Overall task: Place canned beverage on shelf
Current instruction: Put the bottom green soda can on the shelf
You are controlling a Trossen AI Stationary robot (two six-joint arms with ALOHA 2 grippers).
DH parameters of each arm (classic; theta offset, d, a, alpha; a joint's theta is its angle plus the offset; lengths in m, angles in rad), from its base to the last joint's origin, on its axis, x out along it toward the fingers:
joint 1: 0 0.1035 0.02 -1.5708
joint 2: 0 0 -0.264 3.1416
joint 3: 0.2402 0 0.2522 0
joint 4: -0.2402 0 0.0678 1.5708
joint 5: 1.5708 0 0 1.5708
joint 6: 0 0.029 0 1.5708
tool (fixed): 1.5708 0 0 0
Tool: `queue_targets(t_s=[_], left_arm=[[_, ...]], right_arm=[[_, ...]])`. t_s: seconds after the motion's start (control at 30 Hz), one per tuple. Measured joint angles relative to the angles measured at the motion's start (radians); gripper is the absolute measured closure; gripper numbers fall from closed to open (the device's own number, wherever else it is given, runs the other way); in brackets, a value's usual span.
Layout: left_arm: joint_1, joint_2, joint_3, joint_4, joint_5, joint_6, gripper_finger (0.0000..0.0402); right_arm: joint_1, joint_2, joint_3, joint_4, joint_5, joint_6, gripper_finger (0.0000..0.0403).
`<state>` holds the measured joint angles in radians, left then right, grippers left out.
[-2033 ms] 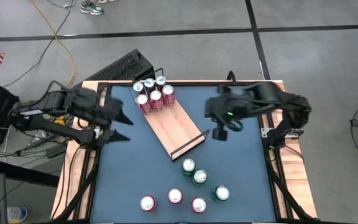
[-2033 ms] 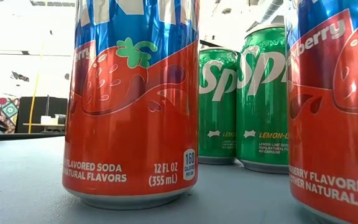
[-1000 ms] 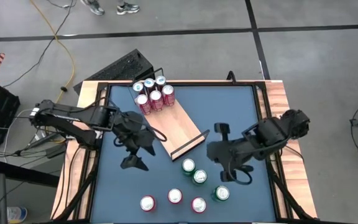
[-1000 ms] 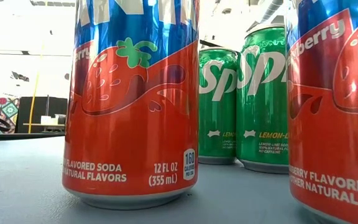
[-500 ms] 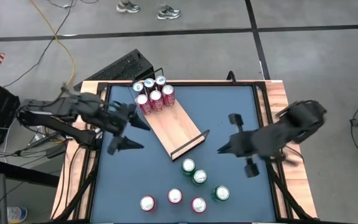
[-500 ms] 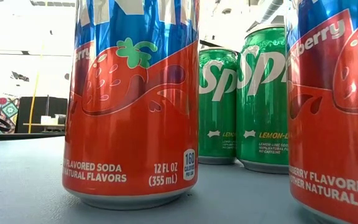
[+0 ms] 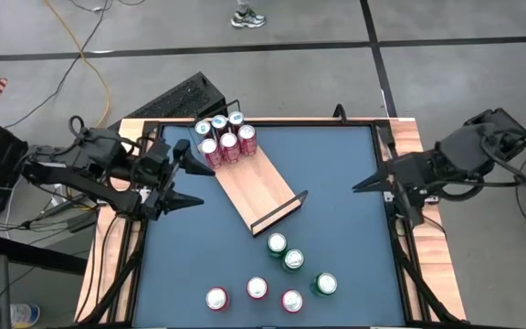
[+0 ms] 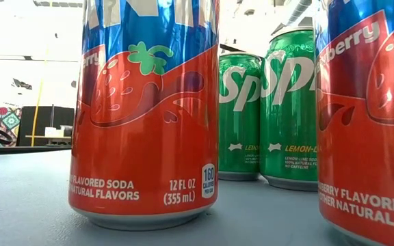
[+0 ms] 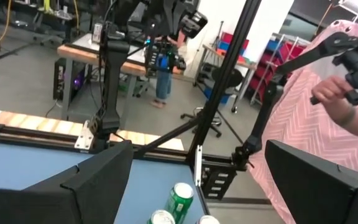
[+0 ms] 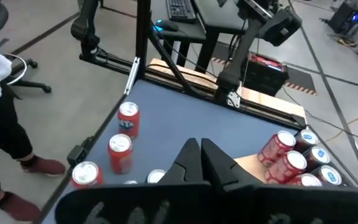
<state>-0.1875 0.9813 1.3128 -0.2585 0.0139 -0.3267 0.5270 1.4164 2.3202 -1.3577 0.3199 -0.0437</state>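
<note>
Red strawberry soda can reads "FLAVORED SODA, 12 FL OZ (355 mL)"; green cans read "LEMON". Left gripper jaws wide, empty; right gripper jaws closed, empty.

Fingers: standing wide apart, framing the green can.
Green can: sitting upright on the blue table, two more can tops just beside it.
Person's hand: showing well beyond the green can.
</note>
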Motion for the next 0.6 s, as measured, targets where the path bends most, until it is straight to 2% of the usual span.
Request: queue_targets(t_s=[0.1, 0.2, 0.43, 0.6], left_arm=[[0.000, 0.000, 0.000, 0.009, 0.000, 0.000, 0.0049], [0.000, 0.000, 0.000, 0.023, 0.000, -0.006, 0.0049], [0.000, 0.000, 0.000, 0.031, -0.031, -0.017, 0.0049], [0.000, 0.000, 0.000, 0.034, -0.052, -0.036, 0.0049]], right_arm=[[0.001, -0.047, -0.076, 0.010, -0.003, -0.007, 0.0402], [0.000, -0.126, -0.215, 0.067, -0.003, -0.002, 0.0402], [-0.021, -0.372, -0.688, 0.534, -0.004, -0.012, 0.0402], [-0.033, -0.500, -0.949, 0.771, -0.006, 0.038, 0.0402]])
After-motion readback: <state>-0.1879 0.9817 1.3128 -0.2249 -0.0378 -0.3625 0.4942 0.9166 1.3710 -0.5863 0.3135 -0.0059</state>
